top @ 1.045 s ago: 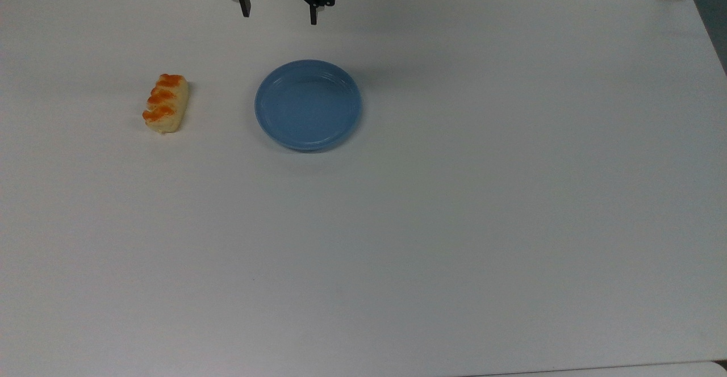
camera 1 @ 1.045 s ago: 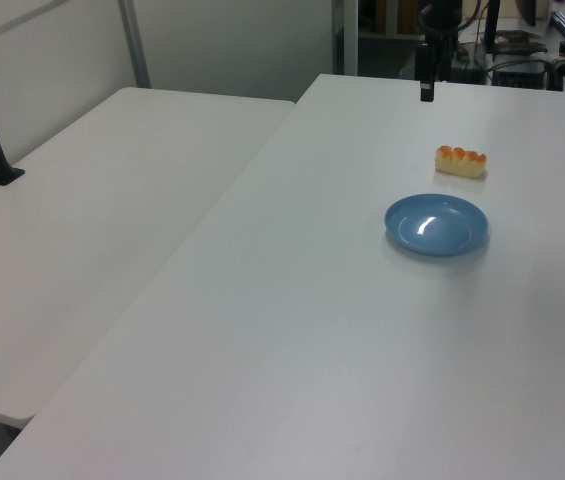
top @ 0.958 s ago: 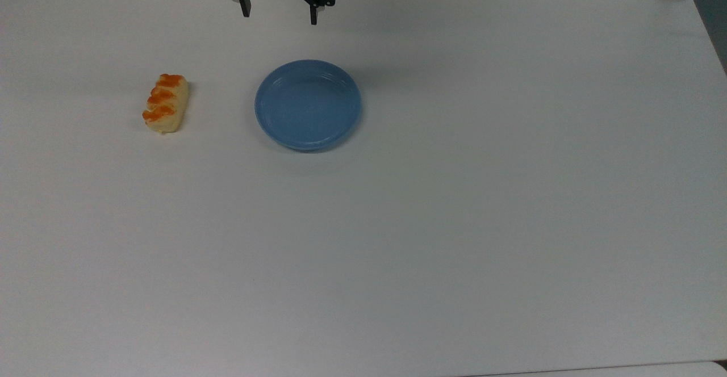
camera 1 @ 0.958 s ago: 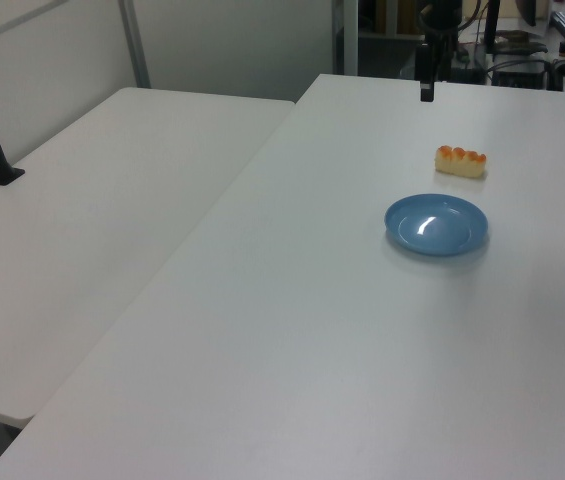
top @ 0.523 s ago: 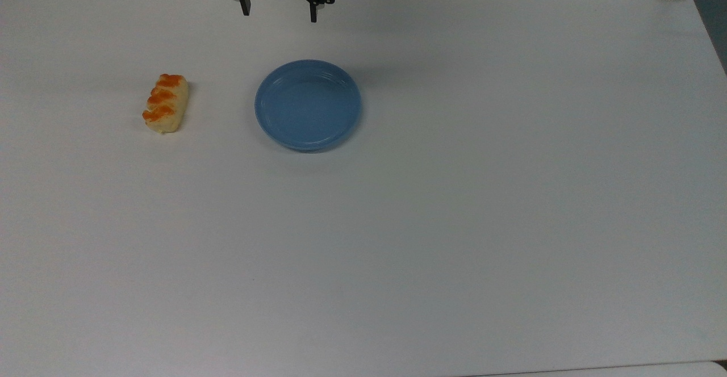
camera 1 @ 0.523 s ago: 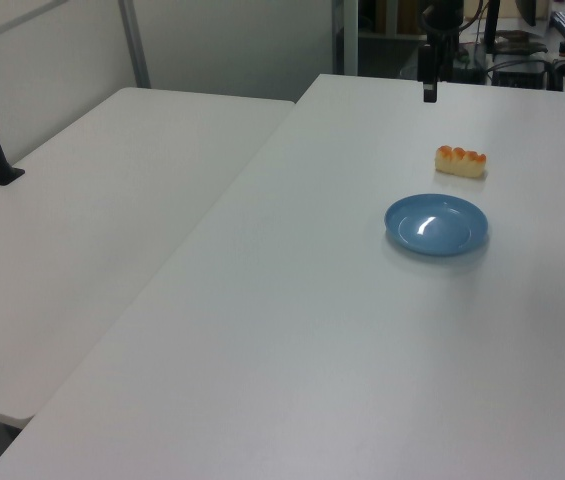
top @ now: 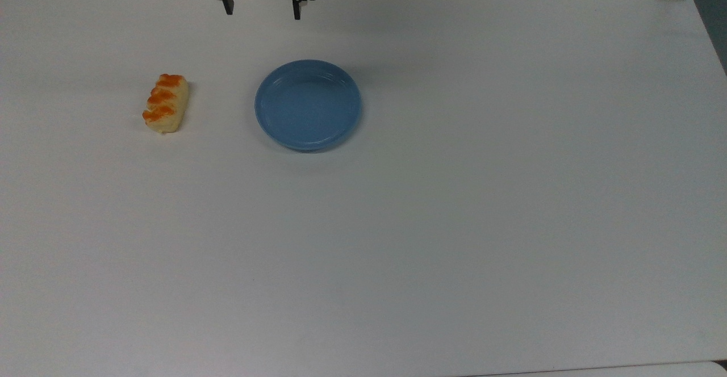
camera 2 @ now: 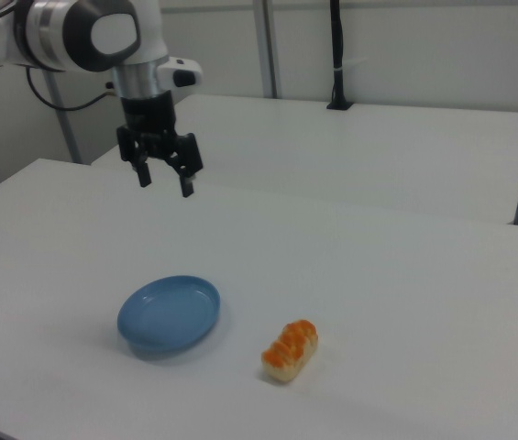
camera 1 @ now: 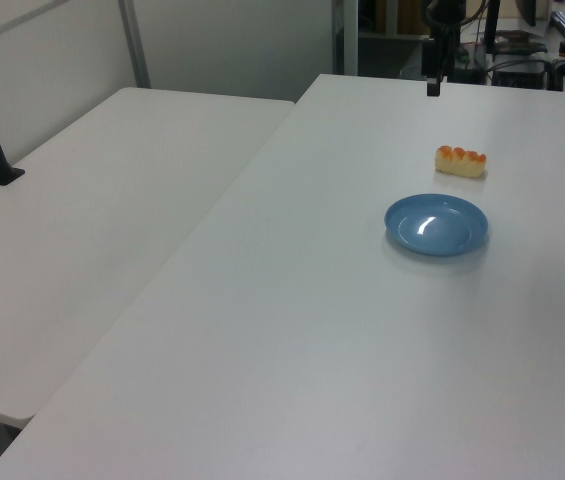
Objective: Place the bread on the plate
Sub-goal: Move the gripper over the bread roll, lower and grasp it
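No step of the task is complete: the bread [top: 165,103] lies on the desk [top: 454,223] at upper left, apart from the empty plate [top: 308,105], while the gripper [top: 260,7], fingers [top: 296,11] spread and holding nothing, hangs at top centre.

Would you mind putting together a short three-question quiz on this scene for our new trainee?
1. True or false: the bread already lies on the plate.
2. In the top view, the gripper hangs: A) right over the bread, B) near the table's far edge, beyond the plate, C) touching the plate's rim.
3. Fill in: the gripper's fingers are ____ and hold nothing.

Key:
1. False. The bread rests on the table, apart from the plate, to the top view's left of it.
2. B.
3. Open.
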`<state>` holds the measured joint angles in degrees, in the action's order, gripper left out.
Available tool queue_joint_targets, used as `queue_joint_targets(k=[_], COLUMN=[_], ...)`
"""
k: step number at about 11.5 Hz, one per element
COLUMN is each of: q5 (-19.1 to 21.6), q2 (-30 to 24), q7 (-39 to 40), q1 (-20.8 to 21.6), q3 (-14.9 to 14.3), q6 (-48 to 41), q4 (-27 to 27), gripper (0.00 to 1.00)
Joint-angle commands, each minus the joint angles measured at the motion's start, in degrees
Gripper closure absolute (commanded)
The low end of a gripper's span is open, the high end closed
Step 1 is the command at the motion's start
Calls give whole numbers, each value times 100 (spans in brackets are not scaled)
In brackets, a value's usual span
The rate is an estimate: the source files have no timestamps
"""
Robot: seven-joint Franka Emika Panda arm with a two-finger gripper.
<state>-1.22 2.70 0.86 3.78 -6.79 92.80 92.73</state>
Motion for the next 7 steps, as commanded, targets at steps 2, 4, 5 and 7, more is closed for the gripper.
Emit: queue_joint_targets(k=[2, 4, 5, 7], q5=[132, 105, 96, 79], q2=[274, 572, 765, 1134], q7=[1256, 1636, 1645, 1637], q1=[-104, -236, -254, -351], q3=[-910, -1253, -1385, -1457], q6=[359, 1192, 1701, 2565], q4=[156, 665, 964, 1361], gripper=[0, 0, 0, 0])
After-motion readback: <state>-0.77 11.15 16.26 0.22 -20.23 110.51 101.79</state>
